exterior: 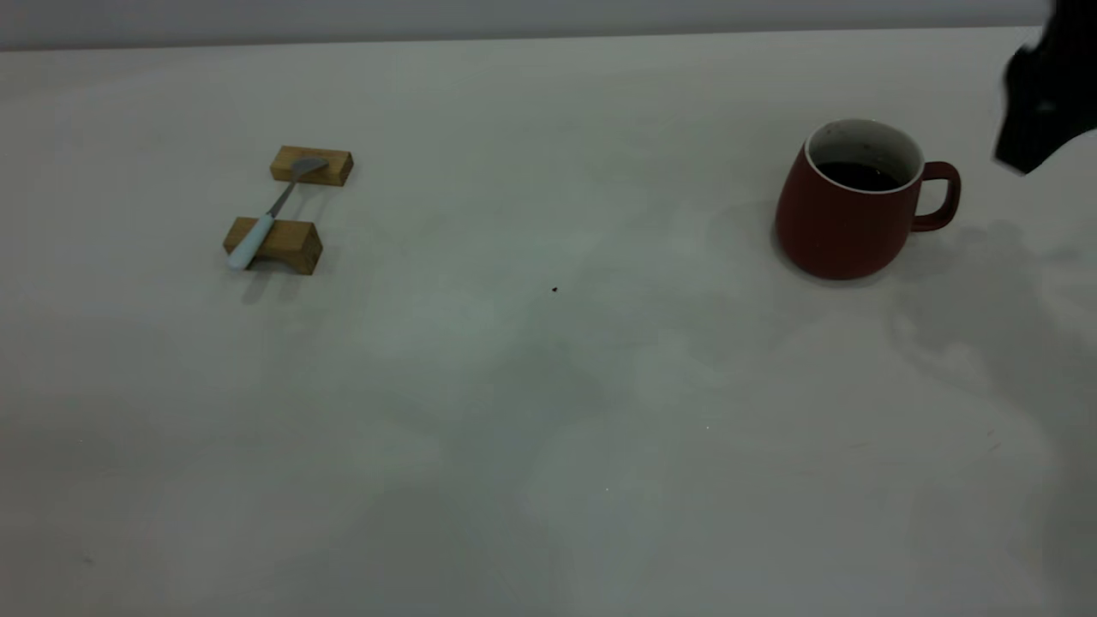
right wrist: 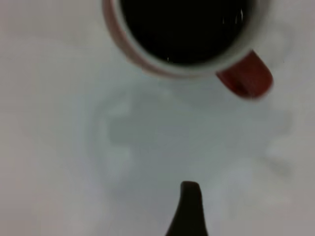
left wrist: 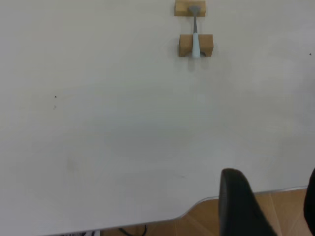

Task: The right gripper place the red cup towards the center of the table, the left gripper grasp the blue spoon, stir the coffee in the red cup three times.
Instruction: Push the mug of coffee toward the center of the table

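My right end effector [exterior: 1041, 103] hangs in the air at the far right edge of the exterior view, a dark mass only partly in shot, touching nothing. From its own wrist camera a single dark fingertip [right wrist: 189, 209] shows, pointing downward over the desk [exterior: 548, 411]; whether the fingers stand apart or closed cannot be read. My left end effector [left wrist: 268, 206] is out of the exterior shot; its wrist camera shows two tapered black fingers [left wrist: 238, 206] spread apart with a gap between them, holding nothing, poised above the desk's rounded near corner.
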{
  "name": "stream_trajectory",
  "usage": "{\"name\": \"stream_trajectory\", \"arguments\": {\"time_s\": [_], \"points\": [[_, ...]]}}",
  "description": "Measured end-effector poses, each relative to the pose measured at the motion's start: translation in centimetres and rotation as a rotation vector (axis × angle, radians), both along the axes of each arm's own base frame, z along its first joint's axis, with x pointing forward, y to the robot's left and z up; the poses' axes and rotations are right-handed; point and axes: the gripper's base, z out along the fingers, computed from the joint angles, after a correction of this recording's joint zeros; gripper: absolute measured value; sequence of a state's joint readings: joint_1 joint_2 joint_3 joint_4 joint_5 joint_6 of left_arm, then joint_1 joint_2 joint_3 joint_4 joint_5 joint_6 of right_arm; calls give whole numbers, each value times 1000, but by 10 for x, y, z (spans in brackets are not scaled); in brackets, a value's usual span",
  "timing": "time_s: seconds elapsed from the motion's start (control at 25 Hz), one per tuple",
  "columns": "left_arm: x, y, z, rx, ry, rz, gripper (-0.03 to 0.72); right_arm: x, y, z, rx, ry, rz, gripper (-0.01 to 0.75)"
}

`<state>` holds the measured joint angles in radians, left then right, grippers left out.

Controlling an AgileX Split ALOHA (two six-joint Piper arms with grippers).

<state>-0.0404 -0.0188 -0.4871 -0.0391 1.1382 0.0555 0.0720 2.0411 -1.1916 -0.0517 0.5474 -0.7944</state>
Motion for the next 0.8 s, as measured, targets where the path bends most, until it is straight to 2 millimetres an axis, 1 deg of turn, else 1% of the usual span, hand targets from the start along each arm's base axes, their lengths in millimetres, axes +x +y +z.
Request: {"name": "stream_trajectory", "arguments": {"time_s": [0.12, 0.24, 0.32, 0.56, 0.72, 0.8], "points": [[0, 0, 0, 0, 0, 0, 400, 17, 1, -20, -18, 26, 59, 699], [0, 0, 0, 0, 0, 0, 400, 29, 2, -31, -32, 35, 109, 695], [0, 0, 0, 0, 0, 0, 400, 33, 2, -37, -42, 46, 133, 691], [0, 0, 0, 0, 0, 0, 400, 42, 2, -55, -63, 71, 193, 678], [0, 0, 0, 0, 0, 0, 400, 42, 15, -66, -71, 77, 258, 665], [0, 0, 0, 0, 0, 0, 400, 42, 22, -69, -76, 67, 289, 645]]}}
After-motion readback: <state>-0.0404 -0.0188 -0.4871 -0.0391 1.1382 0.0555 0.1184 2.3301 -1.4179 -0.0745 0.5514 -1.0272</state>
